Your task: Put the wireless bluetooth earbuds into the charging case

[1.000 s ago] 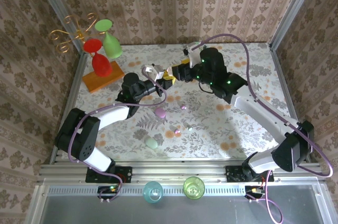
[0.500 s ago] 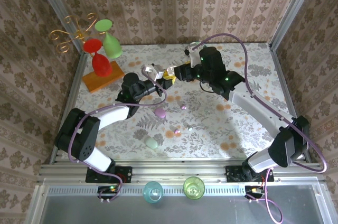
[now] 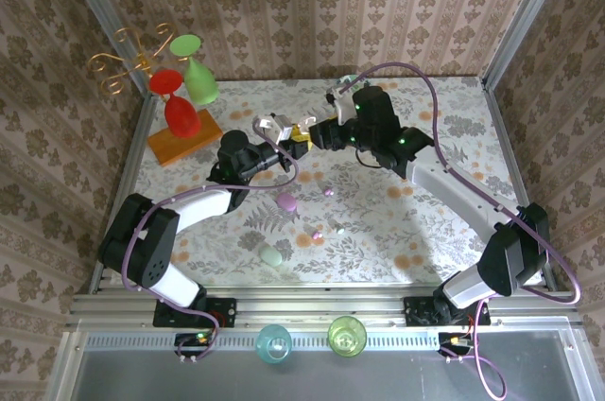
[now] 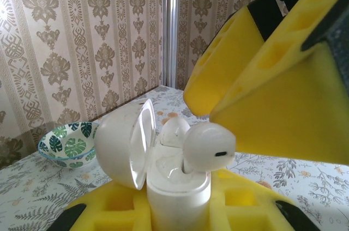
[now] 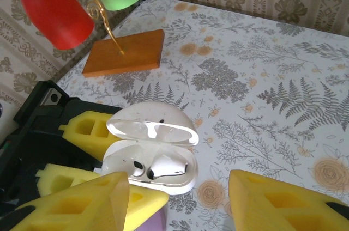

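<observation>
A white earbud [image 4: 210, 144] stands stem-down in the open charging case [image 5: 150, 133]. Its rounded head pokes above the rim, so it looks not fully seated. A second rounded white shape beside it may be another bud, though I cannot tell. The case is held over the table [image 3: 473, 117], near the middle of its far edge. The yellow pads [image 4: 103, 209] of the left gripper [image 4: 177, 212] pinch its body, and the lid [image 4: 128, 144] is tipped back. The right gripper [image 5: 179, 179] hovers just over the case with its fingers [image 5: 82, 204] partly open, gripping nothing. To finish well, it should probably set one finger on the bud's head and press gently straight down the socket while the left arm steadies the case. A sideways push could tip the bud out. A few small coloured things [image 3: 328, 191] lie loose near the table's middle.
</observation>
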You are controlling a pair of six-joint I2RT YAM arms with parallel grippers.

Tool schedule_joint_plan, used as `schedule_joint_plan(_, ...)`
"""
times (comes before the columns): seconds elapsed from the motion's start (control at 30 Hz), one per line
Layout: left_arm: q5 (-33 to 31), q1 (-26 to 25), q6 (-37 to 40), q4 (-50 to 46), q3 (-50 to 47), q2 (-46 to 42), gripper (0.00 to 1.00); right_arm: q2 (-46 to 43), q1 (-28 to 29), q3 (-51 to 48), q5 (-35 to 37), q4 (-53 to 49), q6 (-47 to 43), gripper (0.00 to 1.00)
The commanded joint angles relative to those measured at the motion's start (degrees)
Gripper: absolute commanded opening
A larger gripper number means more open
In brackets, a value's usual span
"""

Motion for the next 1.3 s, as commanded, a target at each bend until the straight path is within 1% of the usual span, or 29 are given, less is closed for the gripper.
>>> schedule_joint_plan(0.0, 0.04, -0.26, -1.01, 1.12, 1.81, 0.0, 0.0, 0.93, 0.47, 0.21, -1.69, -0.83, -0.99, 0.53)
schedule_joint_plan(0.17, 0.15, -0.26, -0.92, 1.11, 1.95, 0.35, 0.0, 1.35, 0.55, 0.81, -2.5, -0.7, -0.9, 0.54)
schedule_joint_plan(0.43, 0.86, -0.26, -0.8, 1.56, 2.12, 0.69, 0.0, 2.09, 0.55, 1.35, -1.48, -0.57, -0.51, 0.56)
schedule_joint_plan(0.6, 2.4, 0.41, 0.14, 3.69, 1.23, 1.34, 0.0, -1.54, -0.59, -1.18, -2.98, 2.53, 0.73, 0.57)
schedule_joint_plan(0.7, 4.12, 0.96, 3.45, 7.82, -0.66, 2.37, 0.0, -3.45, -2.45, -2.24, -6.97, 4.25, 3.95, 0.6)
schedule_joint_plan(0.77, 5.63, 1.14, 7.24, 10.24, -2.02, 2.84, 0.0, -3.43, -3.28, -1.34, -8.53, 3.63, 6.81, 0.66)
schedule_joint_plan(0.87, 6.0, 1.32, 13.47, 11.75, -3.12, 3.43, 0.0, -1.41, -3.66, 1.75, -9.22, 0.03, 9.2, 0.77)
schedule_joint_plan(0.97, 6.72, 1.32, 19.8, 11.92, -3.41, 4.28, 0.0, 1.1, -3.92, 5.3, -7.83, -4.37, 11.13, 0.86)
schedule_joint_plan(1.0, 7.19, 1.32, 21.5, 12.17, -3.5, 4.55, 0.0, 1.89, -4.01, 6.46, -7.39, -5.94, 11.47, 0.88)
schedule_joint_plan(1.1, 8.42, 1.26, 25.52, 14.59, -4.14, 5.6, 0.0, 5.57, -4.49, 11.88, -5.56, -13.99, 12.96, 0.91)
schedule_joint_plan(1.17, 8.14, 1.23, 26.06, 16.88, -4.5, 6.07, 0.0, 8.83, -4.76, 15.61, -5.46, -20.48, 13.46, 0.91)
schedule_joint_plan(1.27, 7.85, 1.23, 26.06, 17.45, -4.22, 6.45, 0.0, 12.22, -4.81, 19.29, -6.55, -25.85, 13.52, 0.91)
